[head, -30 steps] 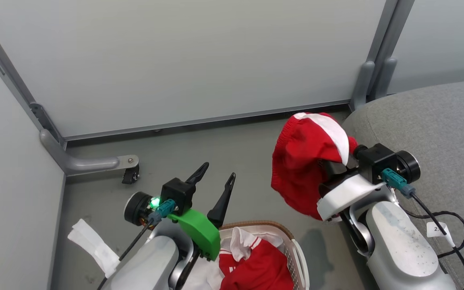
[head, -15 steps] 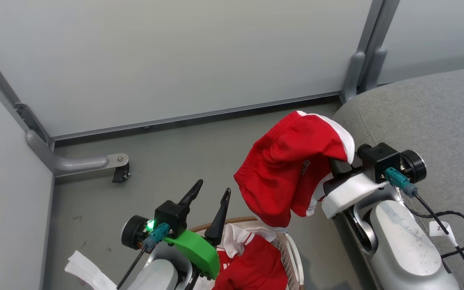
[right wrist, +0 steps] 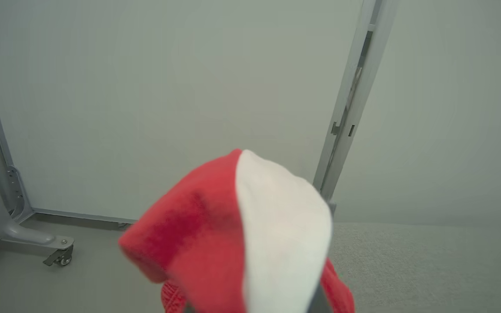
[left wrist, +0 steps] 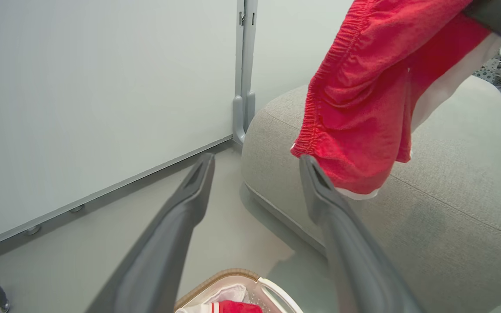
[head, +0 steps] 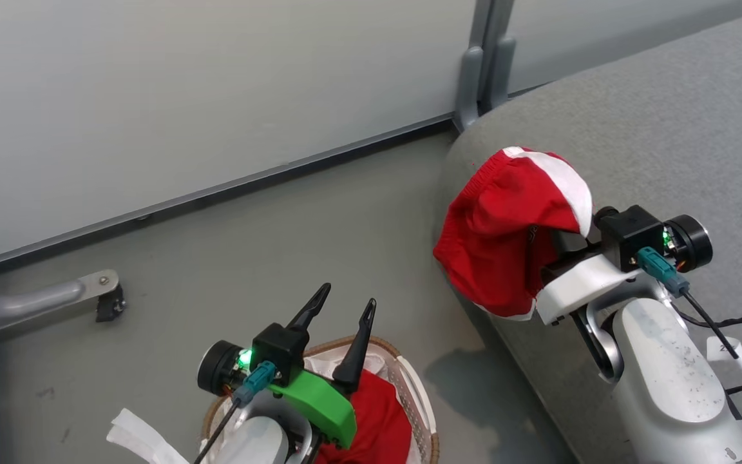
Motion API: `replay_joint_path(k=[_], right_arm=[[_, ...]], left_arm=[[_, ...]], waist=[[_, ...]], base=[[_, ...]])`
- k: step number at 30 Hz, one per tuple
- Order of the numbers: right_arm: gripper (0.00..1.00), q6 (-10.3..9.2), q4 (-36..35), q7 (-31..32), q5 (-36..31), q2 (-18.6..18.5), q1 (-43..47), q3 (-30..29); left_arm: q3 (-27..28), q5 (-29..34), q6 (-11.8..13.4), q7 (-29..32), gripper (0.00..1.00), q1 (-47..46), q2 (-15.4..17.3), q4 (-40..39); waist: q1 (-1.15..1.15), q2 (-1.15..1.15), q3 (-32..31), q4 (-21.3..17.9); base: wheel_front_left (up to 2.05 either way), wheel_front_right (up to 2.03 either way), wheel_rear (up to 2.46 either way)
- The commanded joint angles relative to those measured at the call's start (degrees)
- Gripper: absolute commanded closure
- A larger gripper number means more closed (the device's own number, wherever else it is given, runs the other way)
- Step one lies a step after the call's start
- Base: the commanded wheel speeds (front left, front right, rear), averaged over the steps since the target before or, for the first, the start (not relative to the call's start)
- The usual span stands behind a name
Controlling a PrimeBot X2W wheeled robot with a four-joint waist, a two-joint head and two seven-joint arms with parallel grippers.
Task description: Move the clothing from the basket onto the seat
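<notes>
One red garment (head: 506,238) with a white panel hangs from my right gripper (head: 554,243), which is shut on it with its fingers hidden under the cloth. It hangs over the left edge of the grey seat (head: 667,129). The left wrist view shows this garment (left wrist: 363,95) above the seat (left wrist: 450,204), and in the right wrist view the garment (right wrist: 242,234) covers my fingers. A second red garment (head: 377,419) lies in the white basket (head: 417,399) with its brown rim. My left gripper (head: 348,298) is open and holds nothing, above the basket (left wrist: 228,276).
Grey partition panels and a metal post (head: 474,64) close off the far side of the floor. A caster foot (head: 107,303) juts out at the left. A white cloth strip (head: 139,438) hangs from my left arm. A black cable with a tag (head: 728,351) hangs from my right arm.
The head view has turned right, bringing more of the seat into view. My right gripper has carried the red garment from over the floor to the seat's edge. My left gripper stays open over the basket.
</notes>
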Motion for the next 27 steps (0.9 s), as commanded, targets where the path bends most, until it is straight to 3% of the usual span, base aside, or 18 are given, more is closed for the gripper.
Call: replay_joint_path(k=[1, 8, 15, 20, 27], right_arm=[[1.0, -0.06, -0.35, -0.3, -0.18, -0.18, -0.68, -0.21], [1.0, -0.06, -0.99, -0.3, 0.04, 0.02, -1.52, -1.52], [1.0, -0.06, -2.18, -0.3, 0.21, -0.5, -5.74, -5.51], [1.0, -0.06, -2.43, -0.3, -0.54, -3.87, -13.68, -9.19], [1.0, -0.06, 0.59, -0.3, -1.85, -12.79, -27.64, -13.78]], left_arm=[[0.27, 0.31, -0.18, 0.04, 0.0, -0.23, 0.13, -0.12], [-0.48, 2.38, -0.64, 0.03, 0.0, -2.3, -0.04, 0.36], [-1.35, 3.26, -0.9, 0.03, 0.0, -4.82, 0.03, 0.7], [-2.27, 3.8, -1.0, 0.04, 0.0, -7.72, 0.82, 0.32], [-4.1, 4.75, -1.04, 0.04, 0.0, -12.67, 1.9, -1.36]], waist=[[0.0, 0.0, 3.01, -5.73], [0.0, 0.0, 6.58, -10.22], [0.0, 0.0, 11.23, -10.54], [0.0, 0.0, 16.38, -8.94], [0.0, 0.0, 24.66, -4.68]], base=[[0.0, 0.0, 0.0], [0.0, 0.0, 0.0], [0.0, 0.0, 0.0], [0.0, 0.0, 0.0], [0.0, 0.0, 0.0]])
